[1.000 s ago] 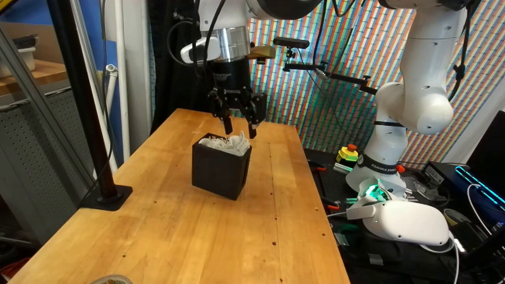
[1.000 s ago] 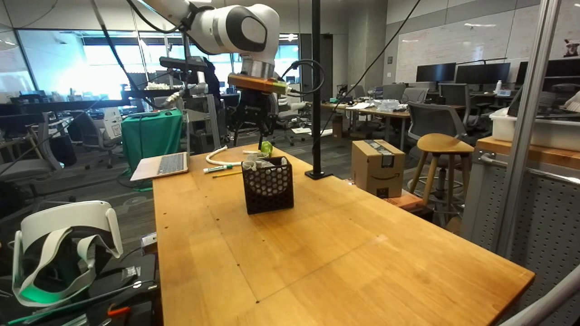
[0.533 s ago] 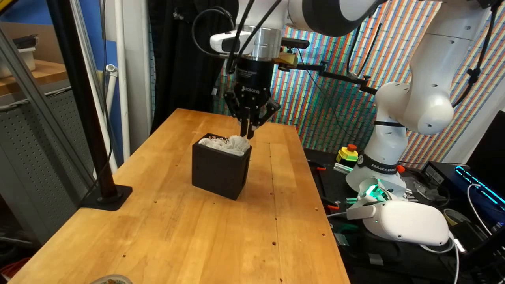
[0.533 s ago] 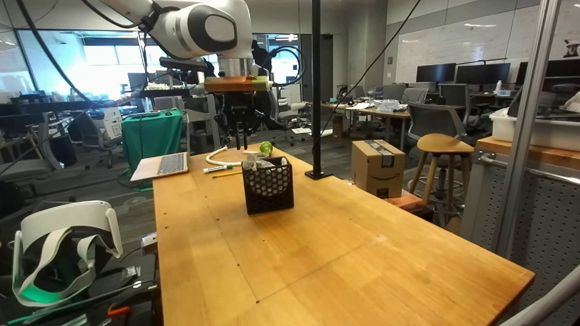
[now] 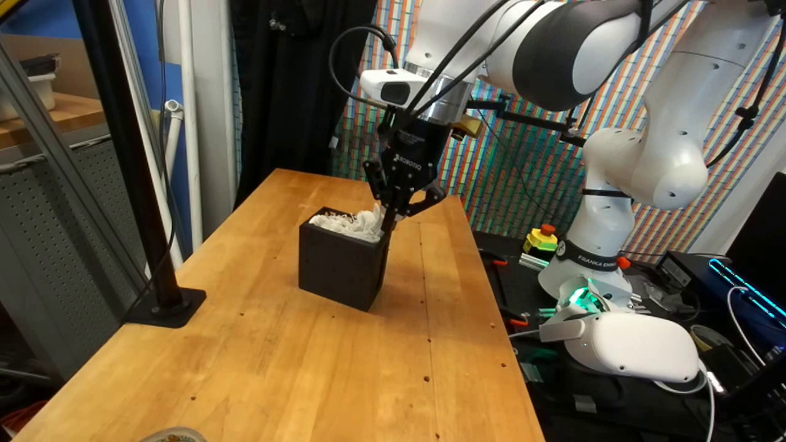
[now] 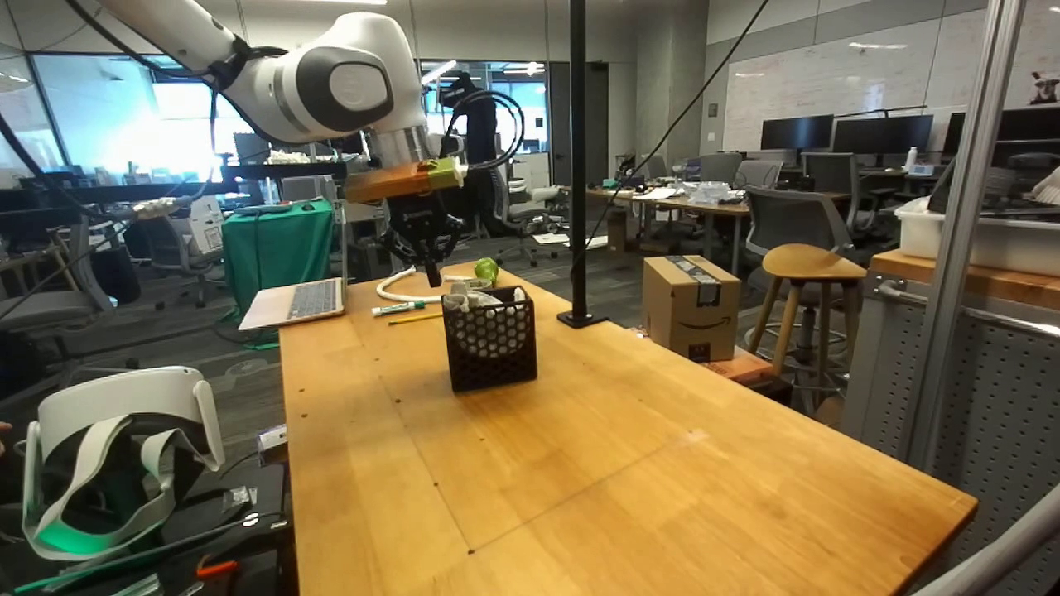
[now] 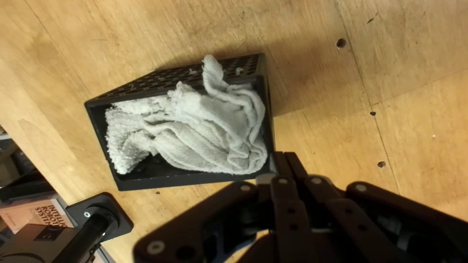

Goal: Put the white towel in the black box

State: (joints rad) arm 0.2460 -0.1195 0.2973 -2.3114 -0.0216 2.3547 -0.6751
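Pincer (image 7: pixel 285 157) has tilted, jaws together, beside the black box (image 5: pixel 338 267), contact unclear.

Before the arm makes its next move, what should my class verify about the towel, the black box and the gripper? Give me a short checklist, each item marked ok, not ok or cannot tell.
1. White towel in the black box: ok, it lies bunched inside.
2. Towel fully tucked down: not ok, part of it sticks up out of the top.
3. Box upright on the wooden table: ok, standing in both exterior views.
4. Gripper empty: ok, shut with nothing visible in its grip.
5. Fingertips clear of the box: ok, an exterior view shows a gap.
6. Towel reaching the box's floor: cannot tell, the bottom does not show.
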